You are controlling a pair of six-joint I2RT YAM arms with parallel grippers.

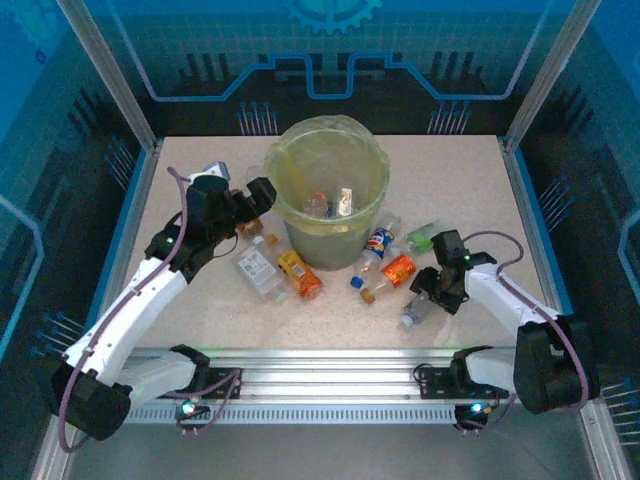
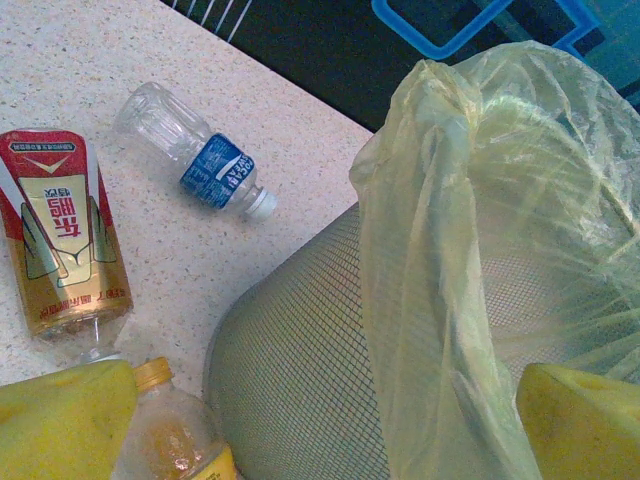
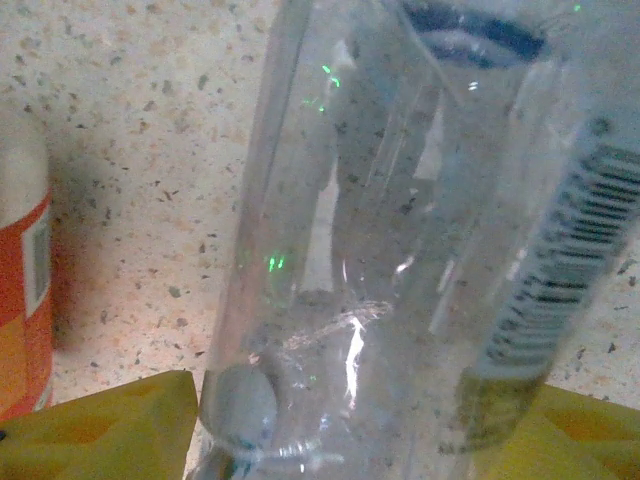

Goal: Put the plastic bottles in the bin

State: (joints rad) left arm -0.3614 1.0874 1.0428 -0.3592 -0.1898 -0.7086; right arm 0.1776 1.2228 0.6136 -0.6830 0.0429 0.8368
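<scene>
Plastic bottles (image 1: 300, 275) lie scattered on the tabletop (image 1: 200, 320) around the bin (image 1: 320, 240). Nearest, the right end effector (image 1: 428, 298) straddles a clear bottle (image 3: 400, 250) lying on its side, with a yellow finger at each flank. Whether it presses on the bottle I cannot tell. Just beyond are an orange bottle (image 1: 399, 270) and a blue-red labelled one (image 1: 377, 243), the latter just beside the bin's wall. Left of them lie an orange-labelled bottle (image 1: 303, 280) and a white-labelled bottle (image 1: 257, 270). The bin stands mid-tabletop with two bottles (image 1: 345, 200) inside. The left end effector (image 1: 262, 195) hangs wide open at the bin's left rim, with a blue-labelled bottle (image 2: 200, 150) farther back.
</scene>
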